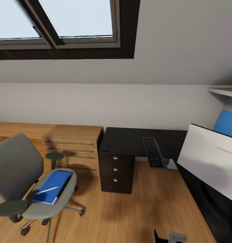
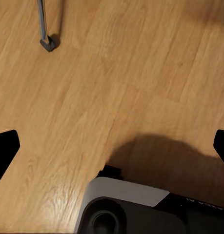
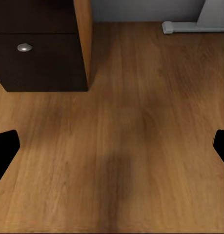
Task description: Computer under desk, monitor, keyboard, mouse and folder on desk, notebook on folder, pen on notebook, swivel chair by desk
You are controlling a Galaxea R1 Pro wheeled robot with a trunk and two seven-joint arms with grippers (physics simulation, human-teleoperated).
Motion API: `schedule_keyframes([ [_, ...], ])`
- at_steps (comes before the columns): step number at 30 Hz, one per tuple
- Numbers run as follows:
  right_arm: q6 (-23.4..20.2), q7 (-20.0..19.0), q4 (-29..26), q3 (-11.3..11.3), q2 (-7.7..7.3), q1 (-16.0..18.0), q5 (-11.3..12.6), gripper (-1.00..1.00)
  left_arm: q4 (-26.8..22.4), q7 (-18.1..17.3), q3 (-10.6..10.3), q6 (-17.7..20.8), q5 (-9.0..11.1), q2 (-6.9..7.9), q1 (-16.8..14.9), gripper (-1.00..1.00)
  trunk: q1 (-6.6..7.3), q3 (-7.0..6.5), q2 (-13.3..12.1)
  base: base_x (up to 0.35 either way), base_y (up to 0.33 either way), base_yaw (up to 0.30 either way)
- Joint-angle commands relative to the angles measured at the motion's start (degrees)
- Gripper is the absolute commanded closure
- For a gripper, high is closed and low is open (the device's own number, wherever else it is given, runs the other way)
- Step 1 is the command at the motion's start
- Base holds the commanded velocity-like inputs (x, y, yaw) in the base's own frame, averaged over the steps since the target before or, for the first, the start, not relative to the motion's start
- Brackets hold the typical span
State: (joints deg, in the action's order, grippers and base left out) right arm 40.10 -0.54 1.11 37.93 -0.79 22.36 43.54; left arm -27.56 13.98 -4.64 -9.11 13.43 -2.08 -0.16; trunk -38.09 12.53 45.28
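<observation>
Nearest the head camera, the monitor (image 1: 210,162) is showing its white back at the right, standing on the black table (image 1: 129,140) that is wrapping round that corner. Farther back the keyboard (image 1: 153,152) is lying on the table top with its near end hanging over the edge, so it looks poorly settled. Left of the dark drawer unit (image 1: 116,172) the swivel chair (image 1: 25,184) is standing well apart from the table, carrying the blue folder (image 1: 52,186) on its seat with the pen (image 1: 47,190) lying across it; I cannot make out a notebook. Open wood floor (image 1: 146,209) is lying between chair and table, giving the base room to roll in.

Along the left wrist, the left gripper (image 2: 112,146) is hanging spread wide over bare floor, holding nothing, with a chair leg caster (image 2: 49,43) beyond and the robot's base below it.

Along the right wrist, the right gripper (image 3: 112,146) is likewise parted and empty, pointing at floor beside a drawer front (image 3: 38,61) and a wooden panel edge (image 3: 83,44), the white pedestal foot (image 3: 192,27) lying beyond.
</observation>
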Motion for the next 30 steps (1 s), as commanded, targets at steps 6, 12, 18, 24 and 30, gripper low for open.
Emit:
schedule_keyframes([
  [6,0.12,-0.05,0.12,0.48,0.0,0.04,0.34,-1.0,-0.03,0.44,-0.5,-0.21,0.57,0.05,-0.02,-1.0,0.02,0.09,0.06,-0.33,-0.016,0.0],
  [12,0.07,-0.07,0.12,0.48,0.03,-0.02,0.34,-1.0,-0.03,0.44,-0.48,-0.21,0.62,0.05,-0.02,-1.0,0.02,0.09,0.06,-0.335,-0.002,0.0],
  [18,0.13,-0.02,0.12,0.5,0.86,-0.01,0.33,-1.0,-0.05,0.44,-0.46,-0.21,0.63,0.05,-0.02,-1.0,0.02,0.09,0.06,-0.337,0.0,0.0],
  [24,0.15,-0.01,0.12,0.48,1.34,-0.03,0.31,-1.0,-0.05,0.44,-0.46,-0.21,0.63,0.05,-0.02,-1.0,0.02,0.09,0.06,-0.337,0.0,0.0],
  [30,0.14,-0.06,0.12,0.48,1.48,-0.03,0.31,-1.0,-0.04,0.44,-0.5,-0.21,0.62,0.05,-0.02,-1.0,0.02,0.09,0.06,-0.334,-0.071,0.0],
])
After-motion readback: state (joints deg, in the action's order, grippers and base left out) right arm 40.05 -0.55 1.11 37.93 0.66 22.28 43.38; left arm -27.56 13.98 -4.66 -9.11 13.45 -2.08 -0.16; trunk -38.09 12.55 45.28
